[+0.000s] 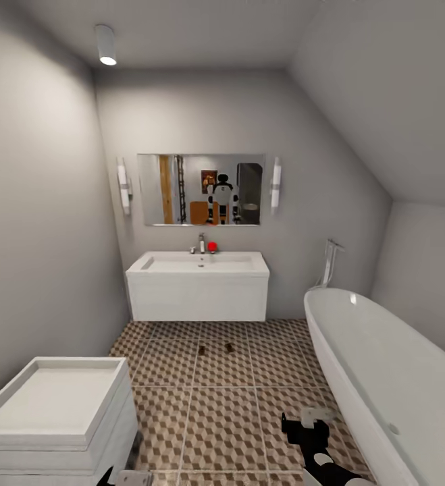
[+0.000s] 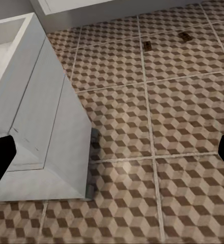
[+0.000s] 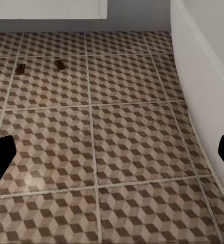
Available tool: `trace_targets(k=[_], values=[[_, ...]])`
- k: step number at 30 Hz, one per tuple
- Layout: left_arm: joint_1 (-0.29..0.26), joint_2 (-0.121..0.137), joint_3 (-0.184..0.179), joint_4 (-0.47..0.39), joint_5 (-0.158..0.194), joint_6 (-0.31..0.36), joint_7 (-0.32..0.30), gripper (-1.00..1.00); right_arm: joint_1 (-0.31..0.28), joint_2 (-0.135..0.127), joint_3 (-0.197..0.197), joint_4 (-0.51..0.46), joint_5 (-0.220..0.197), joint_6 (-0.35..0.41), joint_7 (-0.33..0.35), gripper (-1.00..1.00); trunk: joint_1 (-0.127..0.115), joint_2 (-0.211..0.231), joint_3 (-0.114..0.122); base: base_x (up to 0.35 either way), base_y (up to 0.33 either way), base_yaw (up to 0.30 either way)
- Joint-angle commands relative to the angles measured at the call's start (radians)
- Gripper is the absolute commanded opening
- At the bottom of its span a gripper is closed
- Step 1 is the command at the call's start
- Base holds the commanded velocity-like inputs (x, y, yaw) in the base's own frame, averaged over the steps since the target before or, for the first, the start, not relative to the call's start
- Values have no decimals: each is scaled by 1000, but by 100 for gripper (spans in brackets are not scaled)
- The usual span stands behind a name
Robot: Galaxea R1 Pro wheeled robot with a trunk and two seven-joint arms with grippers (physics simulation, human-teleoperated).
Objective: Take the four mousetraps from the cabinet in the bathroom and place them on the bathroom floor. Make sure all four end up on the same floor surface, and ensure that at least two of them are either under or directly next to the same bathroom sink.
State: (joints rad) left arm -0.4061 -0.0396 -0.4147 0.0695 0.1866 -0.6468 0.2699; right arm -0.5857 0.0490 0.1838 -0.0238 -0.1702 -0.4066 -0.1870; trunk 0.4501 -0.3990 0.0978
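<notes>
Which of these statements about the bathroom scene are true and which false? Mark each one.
1. Two small brown mousetraps lie on the cube-patterned tiled floor in front of the white wall-hung sink. True.
2. The mousetraps rest inside the white oval bathtub. False: they lie on the floor tiles.
3. A rectangular mirror hangs above the sink. True.
4. The left gripper holds a mousetrap. False: nothing sits between its fingers.
5. The small white unit stands right of the bathtub. False: it stands at the left.
</notes>
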Motion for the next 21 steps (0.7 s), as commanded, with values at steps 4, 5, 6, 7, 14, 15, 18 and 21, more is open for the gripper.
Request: trace_targets(k=[4,5,6,7,14,15,18,21], values=[[-1,-1,-9,4,7,-5,2,100,0,0,8,1,-9,-3,-4,100,0,-1,-1,-226,0,216],[-1,-1,-9,4,7,-5,2,100,0,0,8,1,-9,-3,-4,100,0,-1,-1,-119,0,236],[-1,-1,-9,4,7,-5,2,100,0,0,8,1,-9,-3,-4,100,0,-1,-1,-76,0,242],[-1,-1,-9,4,7,-5,2,100,0,0,9,1,-9,-3,-4,100,0,-1,-1,-61,0,244],[0,-2,-9,4,7,-5,2,100,0,0,9,1,-9,-3,-5,100,0,-1,-1,-21,0,250],[0,-2,-9,4,7,-5,2,100,0,0,9,1,-9,-3,-5,100,0,-1,-1,-7,0,253],[0,-2,-9,4,7,-5,2,100,0,0,9,1,-9,-3,-5,100,0,-1,-1,-4,0,253],[0,-2,-9,4,7,-5,2,100,0,0,9,1,-9,-3,-5,100,0,-1,-1,-1,0,254]])
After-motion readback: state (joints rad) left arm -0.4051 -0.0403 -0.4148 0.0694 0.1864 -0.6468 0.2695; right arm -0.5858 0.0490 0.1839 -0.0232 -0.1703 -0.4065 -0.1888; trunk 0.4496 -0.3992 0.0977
